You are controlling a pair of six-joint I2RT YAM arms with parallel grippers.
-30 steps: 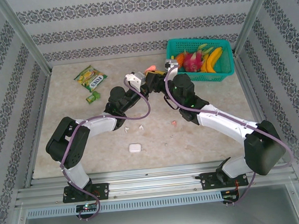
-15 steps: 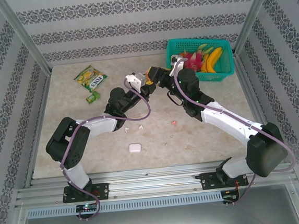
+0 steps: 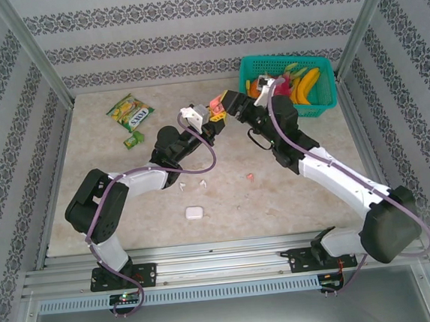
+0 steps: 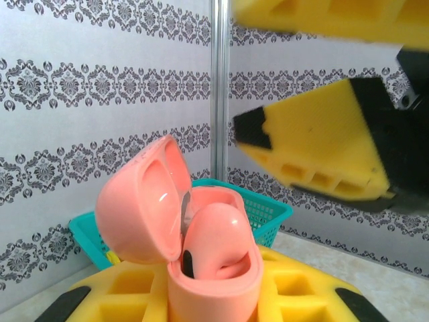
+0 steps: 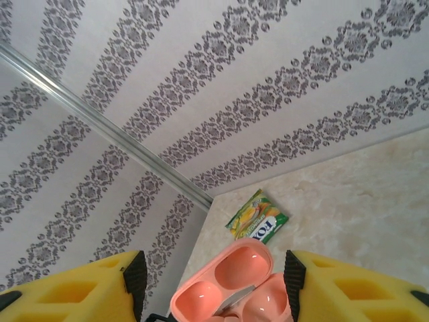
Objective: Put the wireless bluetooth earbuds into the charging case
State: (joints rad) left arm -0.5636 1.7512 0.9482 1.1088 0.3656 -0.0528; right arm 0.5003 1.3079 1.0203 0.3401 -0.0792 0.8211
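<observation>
My left gripper (image 3: 212, 116) is shut on the base of a coral-pink charging case (image 3: 215, 101), held up over the back middle of the table. In the left wrist view the case (image 4: 214, 268) stands upright between my yellow fingers (image 4: 301, 295), lid (image 4: 137, 208) swung open, with one coral earbud (image 4: 218, 235) seated inside. My right gripper (image 3: 231, 104) hovers just right of the case, open. From the right wrist the open lid (image 5: 228, 285) shows below the spread right gripper (image 5: 214, 278). Two white earbuds (image 3: 183, 185) (image 3: 202, 183) and one coral earbud (image 3: 251, 177) lie on the table.
A small white case (image 3: 194, 212) sits closed near the front middle. A teal basket (image 3: 323, 105) of toy fruit stands at the back right, close behind my right wrist. A green snack packet (image 3: 130, 112) and a smaller green packet (image 3: 132, 140) lie back left.
My right wrist has drawn back and up toward the basket, and its jaws have spread wider. The left arm has held the case still.
</observation>
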